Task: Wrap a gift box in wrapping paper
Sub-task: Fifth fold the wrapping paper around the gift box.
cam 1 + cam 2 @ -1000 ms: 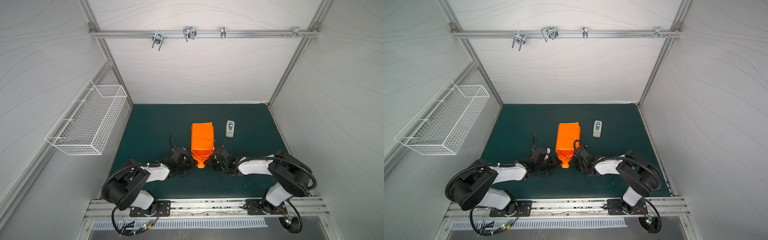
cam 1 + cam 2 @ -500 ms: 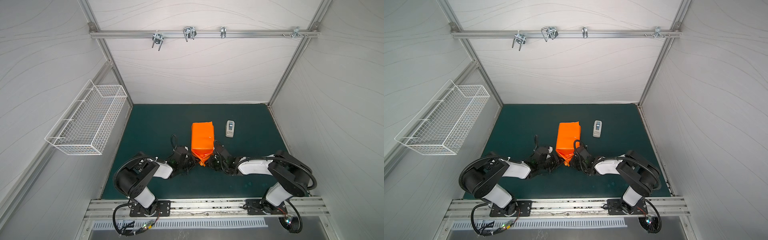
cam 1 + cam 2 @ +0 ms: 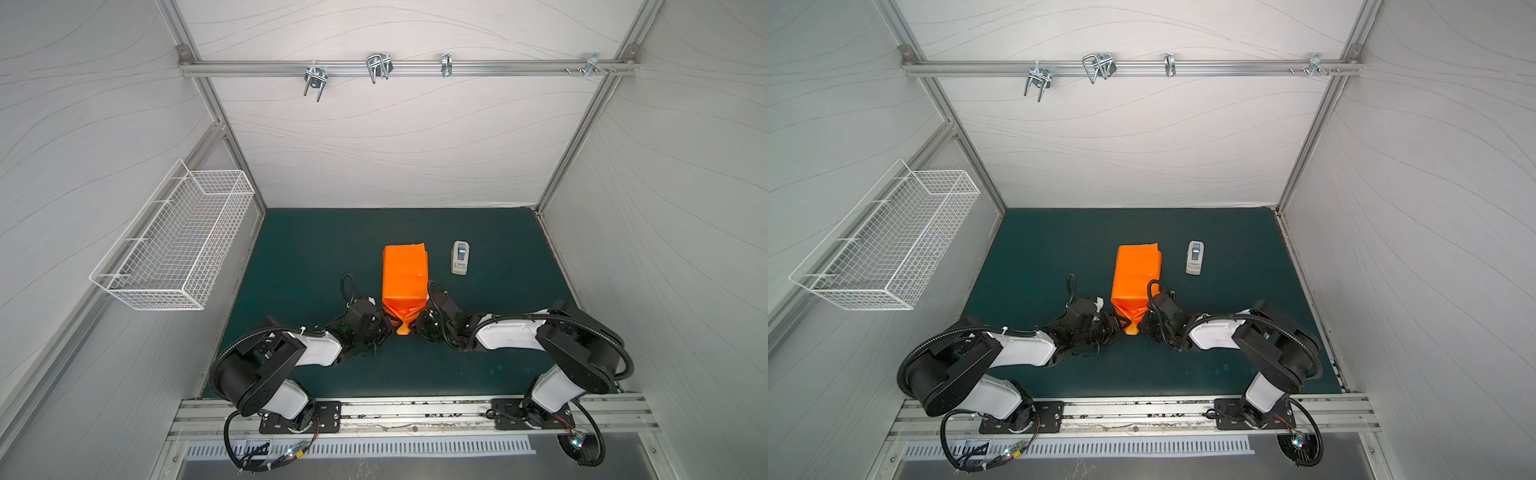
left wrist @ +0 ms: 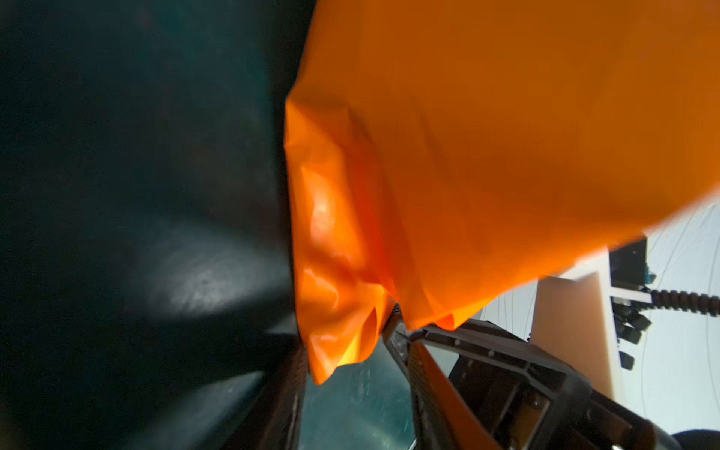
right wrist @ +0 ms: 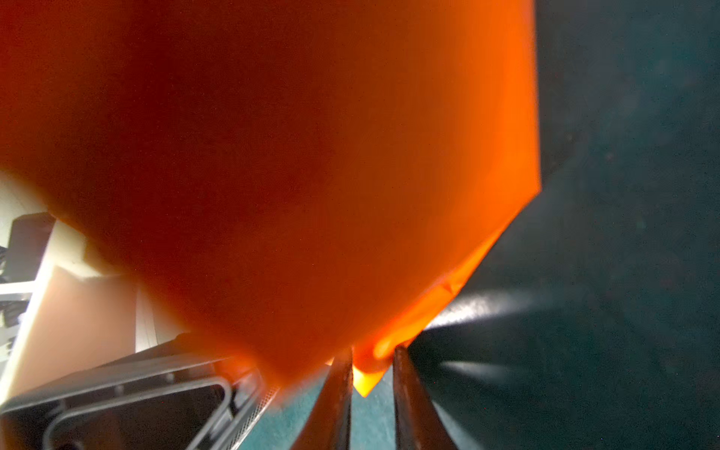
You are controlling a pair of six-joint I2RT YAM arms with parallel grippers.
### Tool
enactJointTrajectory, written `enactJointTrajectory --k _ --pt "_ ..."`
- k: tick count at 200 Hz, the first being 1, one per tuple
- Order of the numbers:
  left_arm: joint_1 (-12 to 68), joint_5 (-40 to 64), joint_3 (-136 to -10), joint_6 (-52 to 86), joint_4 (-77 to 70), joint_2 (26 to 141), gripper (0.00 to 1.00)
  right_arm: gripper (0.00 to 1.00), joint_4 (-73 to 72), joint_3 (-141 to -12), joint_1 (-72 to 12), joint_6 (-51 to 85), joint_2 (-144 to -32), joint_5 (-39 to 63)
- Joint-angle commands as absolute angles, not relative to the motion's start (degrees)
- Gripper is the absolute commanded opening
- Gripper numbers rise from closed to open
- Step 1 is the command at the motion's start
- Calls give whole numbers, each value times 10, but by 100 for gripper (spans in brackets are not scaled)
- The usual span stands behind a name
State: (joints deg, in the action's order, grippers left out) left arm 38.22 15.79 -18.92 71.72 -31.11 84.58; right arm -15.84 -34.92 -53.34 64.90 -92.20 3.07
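- We see the wrapping paper (image 3: 405,274), bright orange, folded into a box-shaped parcel in the middle of a dark green mat (image 3: 311,249). The parcel's long side runs away from the robot.
- The gift box is presumably inside, with paper covering every side we can see.
- The parcel's near end narrows to a creased, pointed flap lying on the mat between the two arms.
- The left gripper (image 4: 346,339) meets that flap from its own side. Its jaws stand apart with the crumpled tip loose between them and green mat showing in the gap.
- The right gripper (image 5: 368,362) comes in from the opposite side. Its two fingers (image 5: 339,385) sit close together on the flap's tip and appear to pinch it, though the wrist view is blurred at that range.
- In both top views the two arms lie low over the mat, elbows out, their wrists nearly meeting at the flap.
- A small white-grey tape dispenser (image 3: 460,257) stands on the mat just beside the parcel's far end, apart from it.
- Pale panelled walls on aluminium framing close in the cell on three sides.
- A white wire basket (image 3: 166,249) hangs on the wall on the robot's left.
- A metal rail (image 3: 498,66) carrying hooks runs across the back wall.
- Both arm bases are bolted to a metal track (image 3: 415,409) at the mat's near edge.
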Motion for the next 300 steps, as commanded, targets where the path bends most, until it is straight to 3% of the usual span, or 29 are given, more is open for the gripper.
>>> enactJointTrajectory --k 1,54,119,193,225,237,255,278,300 --pt "386 138 -168 731 -225 860 47 22 -159 -339 -531 659 -925 33" --pt "388 138 -168 756 -334 947 36 22 -167 -339 -527 661 -933 46" --pt "388 134 -156 759 -363 939 0 22 -174 -335 -526 661 -933 53" --pt "388 120 -213 690 -188 818 0 33 -156 -316 -529 631 -864 48" --pt "388 117 -227 678 -156 802 0 36 -71 -321 -543 560 -779 18" --pt "388 120 -228 678 -157 805 0 44 -15 -333 -543 503 -744 -5" --pt "387 120 -223 682 -164 804 0 65 64 -362 -541 393 -722 -38" --pt "386 114 -228 674 -144 788 0 74 153 -405 -542 262 -753 -69" --pt "382 105 -232 658 -104 754 0 75 187 -430 -569 189 -798 -104"
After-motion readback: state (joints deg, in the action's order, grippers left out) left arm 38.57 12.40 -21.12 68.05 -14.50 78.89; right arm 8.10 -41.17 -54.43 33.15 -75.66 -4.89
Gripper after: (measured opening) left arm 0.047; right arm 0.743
